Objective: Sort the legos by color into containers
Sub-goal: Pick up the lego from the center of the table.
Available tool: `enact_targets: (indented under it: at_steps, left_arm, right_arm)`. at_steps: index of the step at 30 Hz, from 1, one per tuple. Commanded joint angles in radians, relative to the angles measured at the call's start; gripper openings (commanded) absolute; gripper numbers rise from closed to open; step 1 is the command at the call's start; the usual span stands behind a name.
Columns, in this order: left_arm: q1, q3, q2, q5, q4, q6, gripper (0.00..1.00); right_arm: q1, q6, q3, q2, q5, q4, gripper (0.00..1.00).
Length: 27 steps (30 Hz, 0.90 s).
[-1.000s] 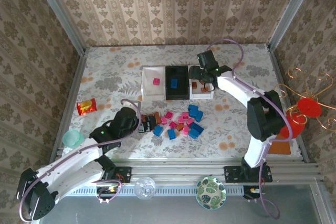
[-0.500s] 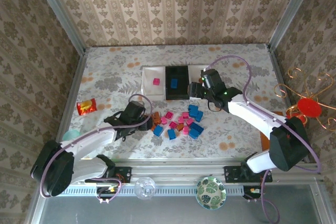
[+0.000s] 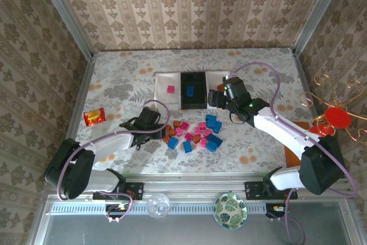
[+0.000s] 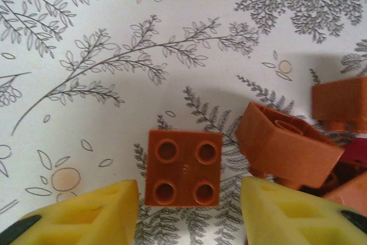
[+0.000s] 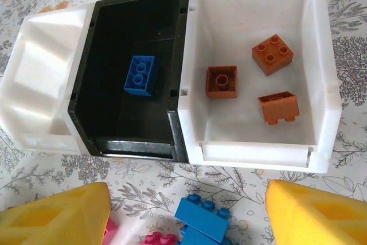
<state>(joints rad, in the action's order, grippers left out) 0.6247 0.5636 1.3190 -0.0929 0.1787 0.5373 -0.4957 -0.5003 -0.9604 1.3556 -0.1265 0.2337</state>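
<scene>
Left wrist: square, four-stud, orange-brown lego (image 4: 184, 167)

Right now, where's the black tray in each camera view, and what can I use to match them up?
Top external: the black tray sits just above centre, right of a white tray.
Right wrist: the black tray is upper left of centre.
Left wrist: aimed at an orange-brown brick instead.
Shared landmark: the blue brick lying inside the tray.
</scene>
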Motion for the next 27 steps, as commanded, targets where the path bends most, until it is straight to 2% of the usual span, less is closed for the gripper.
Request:
enact_targets:
  at_steps: [1,12,16,19,24,27]
  left_arm:
    - [-0.016,0.028,0.019,-0.034,-0.003,-0.025,0.49]
    - [-0.038,0.045,0.140,-0.038,-0.066,-0.038,0.51]
    - [-0.039,0.045,0.150,-0.035,-0.070,-0.046,0.39]
    - [-0.034,0.036,0.112,-0.015,-0.058,-0.042,0.34]
    - [0.045,0.107,0.010,-0.013,0.026,-0.045,0.31]
    - [0.122,0.217,0.020,-0.006,0.045,-0.051,0.30]
  right_arm:
    - [-0.006,-0.004,0.015,-0.022,-0.025,-0.010,0.73]
    - [-0.006,-0.006,0.028,-0.047,-0.021,-0.011,0.73]
    - [-0.006,-0.009,0.041,-0.064,-0.019,-0.010,0.73]
    - [-0.006,-0.012,0.058,-0.085,-0.023,-0.010,0.73]
    - [-0.006,-0.040,0.119,-0.130,-0.026,-0.032,0.73]
    - [-0.006,-0.061,0.173,-0.172,-0.039,-0.041,0.73]
